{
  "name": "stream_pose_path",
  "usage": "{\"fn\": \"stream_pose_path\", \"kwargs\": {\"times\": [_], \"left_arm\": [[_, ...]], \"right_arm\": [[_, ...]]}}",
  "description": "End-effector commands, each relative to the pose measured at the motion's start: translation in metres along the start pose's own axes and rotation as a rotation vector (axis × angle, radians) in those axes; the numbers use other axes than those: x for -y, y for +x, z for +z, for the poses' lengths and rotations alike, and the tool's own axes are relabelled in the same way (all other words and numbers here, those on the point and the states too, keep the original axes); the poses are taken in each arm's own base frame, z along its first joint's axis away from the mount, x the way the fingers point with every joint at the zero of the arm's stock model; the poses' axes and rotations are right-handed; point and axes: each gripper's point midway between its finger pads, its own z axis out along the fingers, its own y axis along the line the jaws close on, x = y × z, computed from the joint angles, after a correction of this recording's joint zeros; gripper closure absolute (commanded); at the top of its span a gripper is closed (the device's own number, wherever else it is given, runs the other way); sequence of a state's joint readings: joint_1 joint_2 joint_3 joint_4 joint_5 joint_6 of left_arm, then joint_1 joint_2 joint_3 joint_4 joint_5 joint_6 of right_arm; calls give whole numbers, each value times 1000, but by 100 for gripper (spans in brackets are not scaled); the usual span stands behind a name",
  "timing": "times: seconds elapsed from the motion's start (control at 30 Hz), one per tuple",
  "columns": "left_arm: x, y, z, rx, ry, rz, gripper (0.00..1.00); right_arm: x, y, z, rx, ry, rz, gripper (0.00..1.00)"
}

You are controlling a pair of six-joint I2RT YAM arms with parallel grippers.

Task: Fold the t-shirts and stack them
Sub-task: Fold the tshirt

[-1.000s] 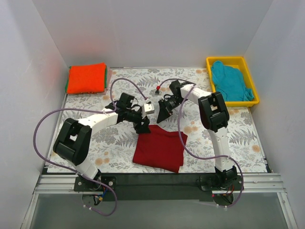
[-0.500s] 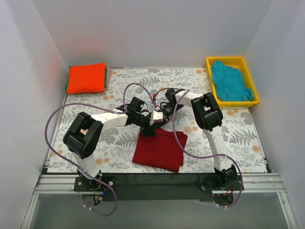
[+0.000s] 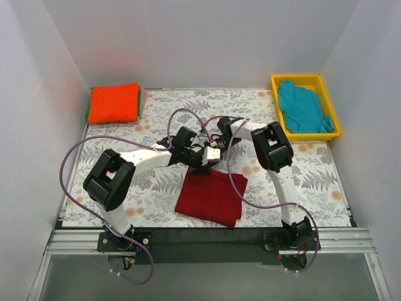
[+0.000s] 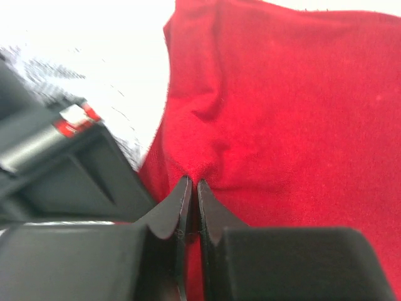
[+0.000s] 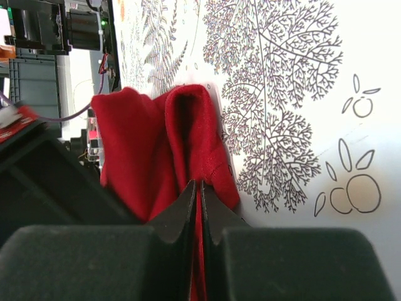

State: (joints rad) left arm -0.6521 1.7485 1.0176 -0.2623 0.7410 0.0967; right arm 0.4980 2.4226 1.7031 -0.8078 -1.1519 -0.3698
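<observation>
Hands: both are closed down to a hairline gap; the left hand (image 4: 191,185) nips a raised pucker of the maroon t-shirt (image 4: 282,113) between its fingertips, and the right hand (image 5: 197,188) nips a rolled, doubled edge of the same shirt
Hands' place: side by side and nearly touching, over the far edge of the shirt, about mid-table
Maroon t-shirt: lies as a rough rectangle on the table (image 3: 313,175), near the centre, its near edge close to the arm bases; the far edge is drawn up into a small peak where it is pinched
Far left corner: orange-red t-shirt (image 3: 114,102) folded square, lying on top of others whose green and pink edges peep out at the sides
Far right corner: teal t-shirt (image 3: 304,106) crumpled inside the yellow bin (image 3: 336,124), well apart from both hands
Progress: several shirts look folded and stacked; the maroon one seems partly folded and gripped for another fold or a carry to the pile; the teal one is not yet touched
Materials: soft matte knit that puckers and rolls at a pinch, with a stitched hem in the right wrist view; hard glossy plastic bin; flat table cover printed with ferns and flowers
</observation>
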Motion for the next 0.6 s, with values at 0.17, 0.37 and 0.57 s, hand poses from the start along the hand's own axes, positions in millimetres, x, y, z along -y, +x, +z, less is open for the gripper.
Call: {"fn": "stream_pose_path", "kwargs": {"times": [0.17, 0.37, 0.57], "left_arm": [[-28, -55, -13, 89, -73, 130, 100], [-36, -36, -7, 60, -115, 172, 100], [-45, -26, 3, 57, -146, 144, 98]], "right_arm": [[5, 18, 17, -57, 19, -25, 90], [1, 18, 17, -57, 16, -32, 91], [3, 12, 12, -67, 71, -64, 85]]}}
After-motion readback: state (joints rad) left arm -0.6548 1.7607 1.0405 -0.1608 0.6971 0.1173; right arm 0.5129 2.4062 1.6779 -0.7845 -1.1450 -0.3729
